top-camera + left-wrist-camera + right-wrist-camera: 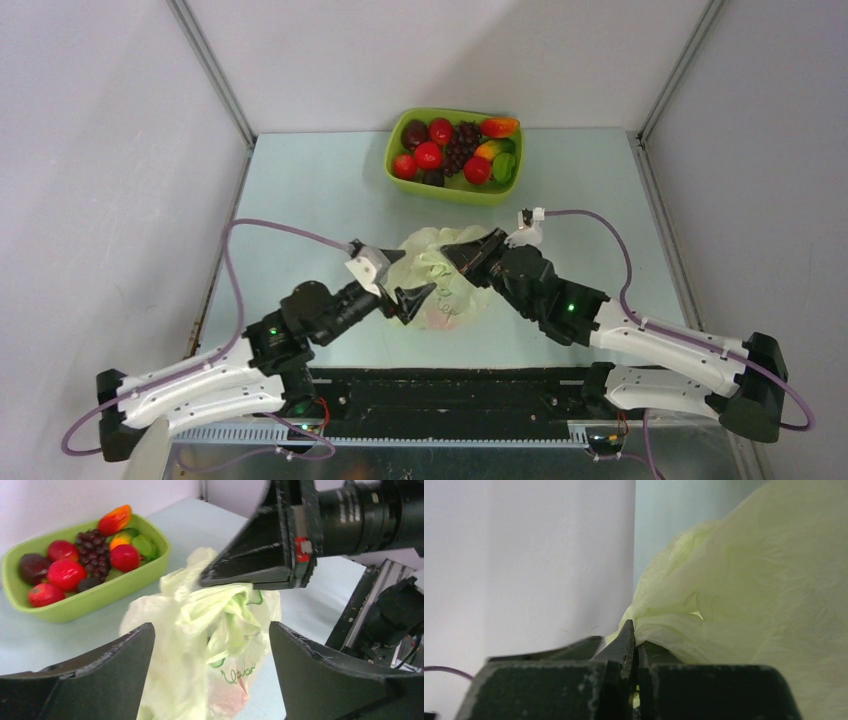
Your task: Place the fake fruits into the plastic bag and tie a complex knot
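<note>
plastic bag [440,275] at frame centre, pinched by right gripper [450,252]; thin soft film, light, slippery
Top view: bag held up by right gripper between the arms; left gripper [412,275] at its left side, jaws apart, holding nothing; fake fruits [450,150] heaped in green tray [455,192], upper centre. Left wrist view: bag crumpled mid-frame between the open left jaws, a pinkish shape showing through low down, identity unclear; right gripper tip on the bunched top. Right wrist view: jaws together, clamped on a gathered fold at lower centre. Judgement: film will crease, stretch and slide from a shallow pinch; take bunched handle material, several layers deep, not a single sheet; load looks light
</note>
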Robot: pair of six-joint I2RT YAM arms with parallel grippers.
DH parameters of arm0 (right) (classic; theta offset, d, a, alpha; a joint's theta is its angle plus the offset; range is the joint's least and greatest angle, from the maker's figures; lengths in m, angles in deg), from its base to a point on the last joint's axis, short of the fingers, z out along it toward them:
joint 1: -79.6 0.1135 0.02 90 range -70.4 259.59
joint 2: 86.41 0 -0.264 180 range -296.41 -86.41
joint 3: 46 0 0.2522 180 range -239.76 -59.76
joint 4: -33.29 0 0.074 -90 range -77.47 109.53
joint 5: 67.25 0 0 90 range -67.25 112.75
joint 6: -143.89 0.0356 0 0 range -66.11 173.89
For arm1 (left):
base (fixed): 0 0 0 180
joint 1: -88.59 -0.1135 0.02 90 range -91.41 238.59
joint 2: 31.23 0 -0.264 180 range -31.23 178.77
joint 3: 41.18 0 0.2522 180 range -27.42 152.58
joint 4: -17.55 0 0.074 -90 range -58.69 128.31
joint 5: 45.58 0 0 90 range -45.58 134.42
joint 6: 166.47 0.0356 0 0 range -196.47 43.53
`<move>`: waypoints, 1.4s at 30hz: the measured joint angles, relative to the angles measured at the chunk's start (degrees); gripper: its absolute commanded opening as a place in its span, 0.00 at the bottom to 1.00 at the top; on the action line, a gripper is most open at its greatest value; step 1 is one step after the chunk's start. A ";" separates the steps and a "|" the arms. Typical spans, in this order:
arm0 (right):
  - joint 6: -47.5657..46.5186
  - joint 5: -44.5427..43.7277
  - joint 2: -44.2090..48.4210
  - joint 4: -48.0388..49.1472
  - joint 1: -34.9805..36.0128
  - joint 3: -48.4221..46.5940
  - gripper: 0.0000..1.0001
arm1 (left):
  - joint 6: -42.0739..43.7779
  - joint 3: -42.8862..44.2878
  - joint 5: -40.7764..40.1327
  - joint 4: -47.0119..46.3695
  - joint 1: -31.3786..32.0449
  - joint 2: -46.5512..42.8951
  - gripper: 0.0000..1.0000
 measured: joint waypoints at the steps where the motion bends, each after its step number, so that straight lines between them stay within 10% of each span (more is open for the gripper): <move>1: -2.34 -0.28 0.57 0.13 -0.09 -0.07 0.00 | -0.52 1.55 -0.74 1.95 0.00 -0.83 0.94; 10: -26.84 8.96 1.42 1.31 -6.38 -7.63 0.00 | -5.53 22.53 -4.46 22.12 -0.02 -1.25 0.97; 28: -41.22 81.33 -2.58 4.04 -36.24 -10.12 0.00 | -9.27 21.62 14.36 23.61 -10.21 3.65 0.98; 42: -49.11 91.30 -6.12 -4.07 -36.79 -7.15 0.00 | -0.24 21.29 22.64 25.27 -8.98 16.00 0.83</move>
